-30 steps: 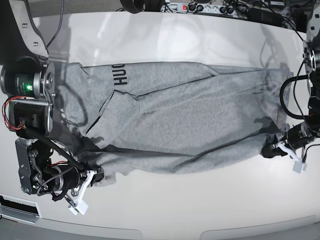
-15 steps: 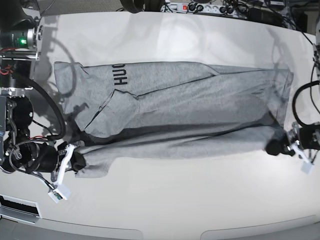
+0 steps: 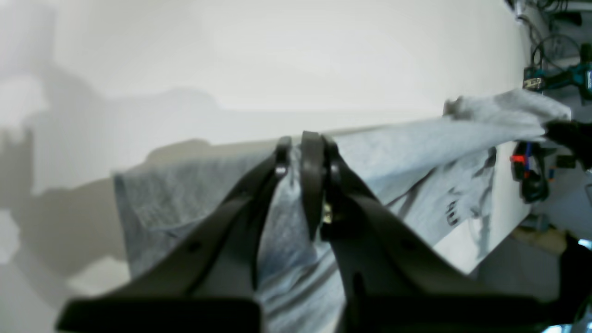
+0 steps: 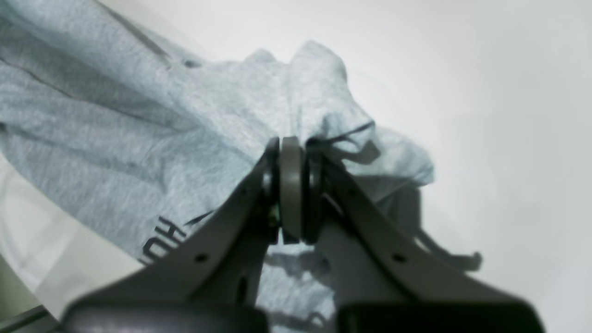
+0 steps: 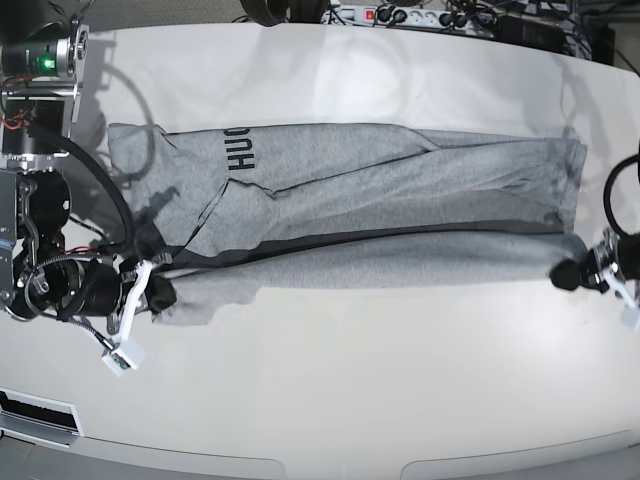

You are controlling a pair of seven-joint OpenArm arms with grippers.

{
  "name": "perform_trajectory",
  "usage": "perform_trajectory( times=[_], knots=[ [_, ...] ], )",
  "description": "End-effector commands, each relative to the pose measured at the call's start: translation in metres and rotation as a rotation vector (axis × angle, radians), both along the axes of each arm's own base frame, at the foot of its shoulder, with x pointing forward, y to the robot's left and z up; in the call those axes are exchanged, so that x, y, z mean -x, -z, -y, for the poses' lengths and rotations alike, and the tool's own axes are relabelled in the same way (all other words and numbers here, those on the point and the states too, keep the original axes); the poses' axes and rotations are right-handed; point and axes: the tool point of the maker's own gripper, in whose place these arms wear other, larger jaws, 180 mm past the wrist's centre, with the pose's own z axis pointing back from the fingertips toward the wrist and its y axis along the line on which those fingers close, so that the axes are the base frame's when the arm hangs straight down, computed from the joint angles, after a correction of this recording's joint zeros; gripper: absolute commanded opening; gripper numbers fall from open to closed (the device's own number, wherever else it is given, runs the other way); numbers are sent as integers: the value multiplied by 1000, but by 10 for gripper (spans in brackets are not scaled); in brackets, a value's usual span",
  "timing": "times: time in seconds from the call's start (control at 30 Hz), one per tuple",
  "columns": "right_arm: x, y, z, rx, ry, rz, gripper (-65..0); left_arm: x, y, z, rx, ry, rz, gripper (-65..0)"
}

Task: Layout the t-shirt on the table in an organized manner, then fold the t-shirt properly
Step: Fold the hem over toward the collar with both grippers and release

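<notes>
Here the t-shirt (image 5: 380,215) lies stretched across the middle of the white worktop (image 5: 400,380), its near edge lifted taut between the left pincer (image 5: 567,274), clamped tight on one end, and the right pincer (image 5: 160,293), clamped tight on the other, bunched end.

one t-shirt (image 5: 370,215). one bench (image 5: 400,380). two arms, one hand each: left hand (image 5: 566,275), right hand (image 5: 160,294). one power strip (image 5: 400,15) at far edge, with tangled cables, number unclear.
</notes>
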Motion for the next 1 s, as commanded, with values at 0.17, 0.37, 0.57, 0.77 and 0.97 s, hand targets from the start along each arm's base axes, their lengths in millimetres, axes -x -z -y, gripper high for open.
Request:
perform_trajectory(
  times=[0.17,0.37,0.57,0.77,0.97],
  knots=[
    [9,3,0,-20,-6,-5,-650,15,7,-9,-7,-13,-14,-650],
    [21,15,1,-14,-4,-38,-650,36,24,-15,-15,-29,-55,-650],
    [24,17,2,-9,-7,-52,-650,33,25,-15,-11,-54,-29,-626],
    [37,27,4,4,-11,-98,-650,38,28,-14,-12,-43,-49,-596],
    [43,33,6,15,-11,-115,-650,43,33,-15,-36,-25,-74,-650]
  ],
)
